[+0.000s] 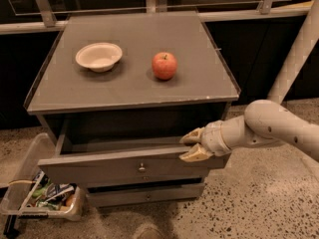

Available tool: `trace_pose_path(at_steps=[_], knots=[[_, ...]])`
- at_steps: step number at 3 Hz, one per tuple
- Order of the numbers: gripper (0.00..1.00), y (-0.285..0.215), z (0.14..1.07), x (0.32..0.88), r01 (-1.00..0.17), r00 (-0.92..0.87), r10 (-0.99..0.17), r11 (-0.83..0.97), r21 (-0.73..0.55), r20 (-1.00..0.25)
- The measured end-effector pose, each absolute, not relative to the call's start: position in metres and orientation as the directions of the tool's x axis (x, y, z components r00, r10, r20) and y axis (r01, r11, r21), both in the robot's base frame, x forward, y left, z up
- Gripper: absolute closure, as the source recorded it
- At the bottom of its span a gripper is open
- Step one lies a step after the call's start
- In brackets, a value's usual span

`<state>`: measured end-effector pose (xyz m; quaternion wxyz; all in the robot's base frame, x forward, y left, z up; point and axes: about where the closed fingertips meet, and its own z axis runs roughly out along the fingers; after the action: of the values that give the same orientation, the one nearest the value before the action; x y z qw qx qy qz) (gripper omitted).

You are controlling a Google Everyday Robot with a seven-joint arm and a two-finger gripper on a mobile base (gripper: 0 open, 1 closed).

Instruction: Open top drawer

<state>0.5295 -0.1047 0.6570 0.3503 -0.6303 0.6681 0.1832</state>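
Note:
The top drawer (99,167) is a wide grey drawer with a small round brass knob (141,168) at its centre. It stands partly pulled out of the grey cabinet (124,91), and a strip of its shallow interior shows. My gripper (192,147) is at the right end of the drawer front's top edge. One finger (191,136) is behind the front panel and the other is in front of it, opening around the panel. My arm reaches in from the right.
A white bowl (98,56) and a red apple (164,65) sit on the cabinet top. A narrower lower drawer (144,195) is closed below. A clear bin of clutter (45,198) stands on the floor at the left. A slanted post (296,54) rises at the right.

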Motion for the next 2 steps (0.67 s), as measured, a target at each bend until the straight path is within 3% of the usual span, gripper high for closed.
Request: trace_pose_path(at_steps=[2], knots=[[0.36,-0.1046,0.6570,0.5294,-0.971,0.040,-0.714,0.138,-0.197,-0.699]])
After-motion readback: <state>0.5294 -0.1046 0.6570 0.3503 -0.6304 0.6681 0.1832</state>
